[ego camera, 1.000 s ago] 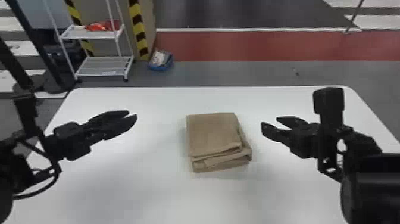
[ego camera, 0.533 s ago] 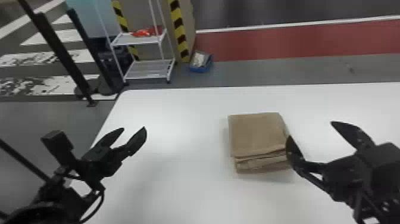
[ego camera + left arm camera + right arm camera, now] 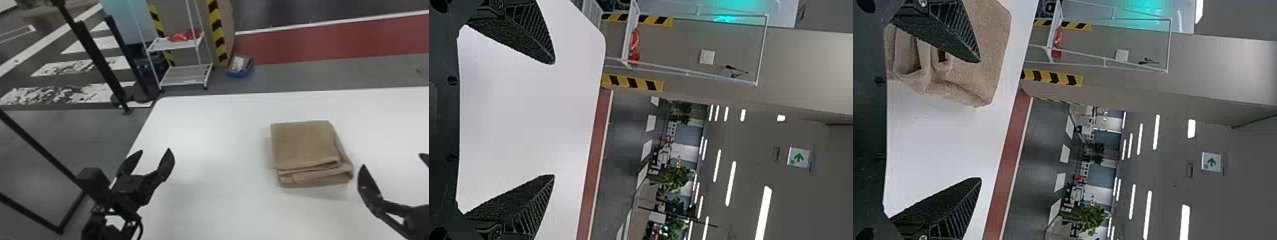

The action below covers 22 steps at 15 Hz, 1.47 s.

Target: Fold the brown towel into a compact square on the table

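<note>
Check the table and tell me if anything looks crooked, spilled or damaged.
The brown towel looks slightly askew: lower layers poke out past the top one along its near and right edges, so the square isn't crisp. I see no spill or damage.

I classify this site as an indoor industrial or laboratory hall; I cannot determine which. Reference: the parted jaws of the left gripper (image 3: 155, 151). Past these jaws, beyond the counter (image 3: 204, 194), I observe a white shelf rack (image 3: 185, 75) beside yellow-and-black striping (image 3: 218, 35). White floor markings (image 3: 105, 91) lie beyond the jaws and to their left. A red floor band (image 3: 322, 43) with a white border line runs across the far side of the counter. In the left wrist view, I identify rows of ceiling lights (image 3: 731, 182), a green arrow sign (image 3: 799, 158) and distant plants (image 3: 675, 177).
</note>
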{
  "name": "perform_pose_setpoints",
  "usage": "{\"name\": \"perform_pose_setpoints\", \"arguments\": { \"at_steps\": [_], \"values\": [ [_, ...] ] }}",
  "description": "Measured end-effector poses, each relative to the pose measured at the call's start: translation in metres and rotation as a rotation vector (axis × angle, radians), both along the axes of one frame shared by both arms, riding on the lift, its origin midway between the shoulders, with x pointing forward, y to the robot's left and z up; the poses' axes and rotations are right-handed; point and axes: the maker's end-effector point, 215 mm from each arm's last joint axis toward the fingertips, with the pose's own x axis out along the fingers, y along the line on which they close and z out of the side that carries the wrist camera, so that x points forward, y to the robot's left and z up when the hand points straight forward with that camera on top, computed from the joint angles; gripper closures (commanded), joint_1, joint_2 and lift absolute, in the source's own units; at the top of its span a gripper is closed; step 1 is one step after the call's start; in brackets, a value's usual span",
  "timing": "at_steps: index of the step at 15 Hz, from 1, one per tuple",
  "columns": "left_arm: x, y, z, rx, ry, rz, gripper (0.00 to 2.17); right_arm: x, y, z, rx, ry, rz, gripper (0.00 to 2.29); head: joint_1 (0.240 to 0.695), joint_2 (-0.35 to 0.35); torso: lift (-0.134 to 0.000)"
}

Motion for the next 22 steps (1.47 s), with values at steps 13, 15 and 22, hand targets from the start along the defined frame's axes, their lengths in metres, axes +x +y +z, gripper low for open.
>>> {"name": "perform_pose_setpoints", "arguments": {
  "at_steps": [13, 15, 22],
  "values": [
    [-0.026, -0.02, 0.011, 0.121, -0.028, 0.025, 0.07, -0.002, -0.017, -0.002, 0.047, -0.002, -0.027, 0.05, 0.695, 0.255, -0.128],
    [-0.026, -0.023, 0.009, 0.119, -0.013, 0.016, 0.07, -0.004, -0.017, -0.001, 0.048, -0.002, -0.026, 0.05, 0.695, 0.253, -0.128],
    [-0.026, -0.029, 0.004, 0.117, 0.01, -0.019, 0.07, -0.009, -0.015, -0.002, 0.045, 0.003, -0.023, 0.05, 0.695, 0.249, -0.128]
  ]
}}
